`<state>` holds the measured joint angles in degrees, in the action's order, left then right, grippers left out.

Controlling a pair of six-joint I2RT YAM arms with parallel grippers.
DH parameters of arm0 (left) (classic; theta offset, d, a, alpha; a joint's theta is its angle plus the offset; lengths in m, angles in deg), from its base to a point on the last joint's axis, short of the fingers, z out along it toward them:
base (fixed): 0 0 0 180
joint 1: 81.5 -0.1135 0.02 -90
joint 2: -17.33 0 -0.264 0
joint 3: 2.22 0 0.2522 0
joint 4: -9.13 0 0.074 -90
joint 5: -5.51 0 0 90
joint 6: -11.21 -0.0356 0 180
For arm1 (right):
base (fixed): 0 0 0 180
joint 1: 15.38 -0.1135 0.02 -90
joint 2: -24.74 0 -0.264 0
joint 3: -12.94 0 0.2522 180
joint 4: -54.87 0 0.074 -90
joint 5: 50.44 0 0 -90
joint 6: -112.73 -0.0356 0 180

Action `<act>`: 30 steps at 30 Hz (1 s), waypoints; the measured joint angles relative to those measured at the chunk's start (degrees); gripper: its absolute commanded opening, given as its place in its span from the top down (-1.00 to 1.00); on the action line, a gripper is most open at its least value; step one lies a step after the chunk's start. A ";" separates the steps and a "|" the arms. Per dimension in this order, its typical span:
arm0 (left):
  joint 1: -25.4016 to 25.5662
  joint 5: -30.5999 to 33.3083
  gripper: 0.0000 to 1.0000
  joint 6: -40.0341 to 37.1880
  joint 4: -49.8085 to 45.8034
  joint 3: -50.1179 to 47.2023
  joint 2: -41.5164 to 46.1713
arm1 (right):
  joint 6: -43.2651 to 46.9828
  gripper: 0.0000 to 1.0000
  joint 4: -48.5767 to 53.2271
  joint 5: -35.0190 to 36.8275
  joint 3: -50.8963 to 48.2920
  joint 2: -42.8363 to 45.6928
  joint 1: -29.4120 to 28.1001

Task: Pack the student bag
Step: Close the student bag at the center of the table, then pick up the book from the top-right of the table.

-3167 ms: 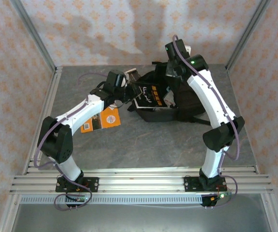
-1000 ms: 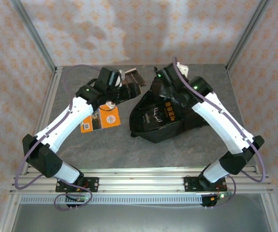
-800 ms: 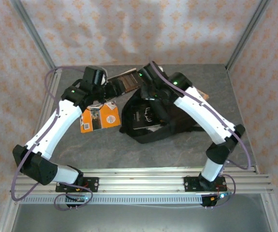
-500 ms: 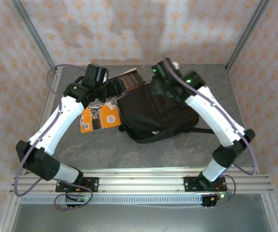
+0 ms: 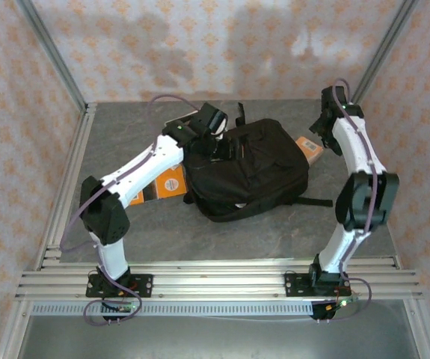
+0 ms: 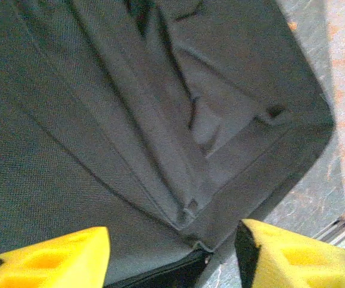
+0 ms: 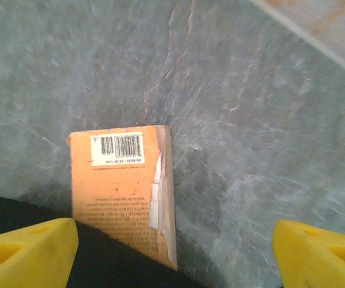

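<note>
1. Right gripper (image 7: 173, 240) has let go of the bag (image 5: 252, 168) and swung clear to its far right side. Jaws wide, empty.
2. Directly under it lies an orange book (image 7: 121, 186), near end tucked under the bag's edge.
3. Left gripper (image 6: 172, 240) has moved over the bag. Fingers apart, fabric just past the tips, nothing clamped.
4. Bag dropped flat between my grippers. My guess: the orange book goes in next.

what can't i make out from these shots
- Contents of the student bag: top view, its black fabric covers them.
- Lower end of the orange book: right wrist view, the bag overlaps it; print too small to read.
- Second orange book: top view, the left arm crosses it.
- Whether the left gripper touches the bag: top view, its wrist hides the fingers.
</note>
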<state>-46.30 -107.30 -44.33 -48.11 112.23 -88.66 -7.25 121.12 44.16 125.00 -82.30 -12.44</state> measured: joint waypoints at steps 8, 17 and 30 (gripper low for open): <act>-0.04 -2.71 0.01 -0.59 -0.15 0.35 -9.70 | 8.94 -0.79 -1.11 -9.94 7.72 -16.63 3.72; 0.07 -3.93 0.01 -1.77 -2.73 3.91 -16.79 | 14.27 -0.59 -0.90 -16.94 13.57 -25.44 7.19; 0.07 -3.82 0.05 -4.74 -4.72 7.17 -20.85 | 16.65 0.11 -6.29 -26.60 10.29 -24.20 7.37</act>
<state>-46.23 -111.12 -49.08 -52.83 119.40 -109.51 9.40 114.82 17.56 135.29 -106.50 -5.08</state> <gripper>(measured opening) 0.477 0.493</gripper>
